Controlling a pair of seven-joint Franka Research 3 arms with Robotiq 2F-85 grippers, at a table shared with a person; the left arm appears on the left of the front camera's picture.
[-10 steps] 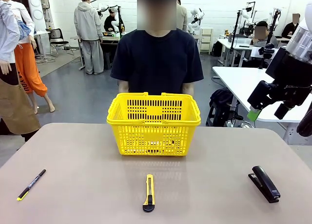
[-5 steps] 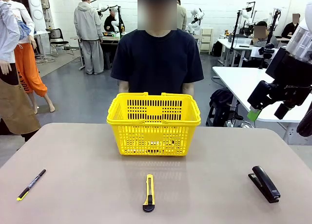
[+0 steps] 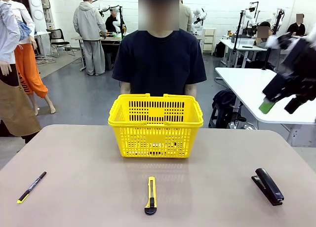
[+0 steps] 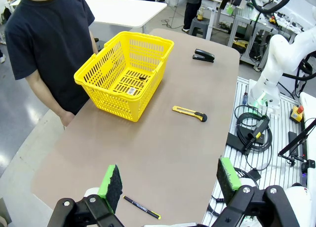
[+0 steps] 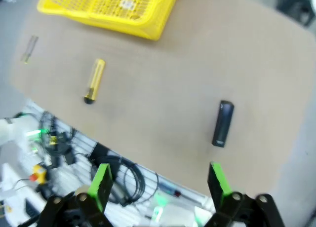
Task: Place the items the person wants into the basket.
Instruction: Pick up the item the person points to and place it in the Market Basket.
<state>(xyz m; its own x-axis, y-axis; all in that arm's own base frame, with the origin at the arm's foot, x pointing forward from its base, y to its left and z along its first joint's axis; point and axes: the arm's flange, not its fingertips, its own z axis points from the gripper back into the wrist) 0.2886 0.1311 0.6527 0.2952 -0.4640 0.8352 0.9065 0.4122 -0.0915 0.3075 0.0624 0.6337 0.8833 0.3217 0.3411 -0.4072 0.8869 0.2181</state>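
Note:
The yellow basket (image 3: 155,126) stands at the table's far middle, right in front of the person (image 3: 158,59) in a dark T-shirt. A yellow-and-black utility knife (image 3: 150,195) lies near the front edge, in line with the basket. My right gripper (image 3: 280,106) hangs open and motion-blurred high over the table's right edge, holding nothing. Its wrist view looks down on the knife (image 5: 94,80) and basket (image 5: 108,7) past its gripper (image 5: 159,180). My left gripper (image 4: 169,180) is open and empty, high above the table's left end, far from the knife (image 4: 189,113) and basket (image 4: 123,74).
A thin black pen with a yellow tip (image 3: 31,186) lies front left. A black stapler (image 3: 267,186) lies front right. A small dark thing (image 4: 142,78) sits on the basket floor, too small to identify. Bare tabletop (image 3: 89,158) lies between the objects.
My right gripper has swung to the right and slightly upward, and is blurred from motion. The basket, knife, pen, stapler and person have not moved.

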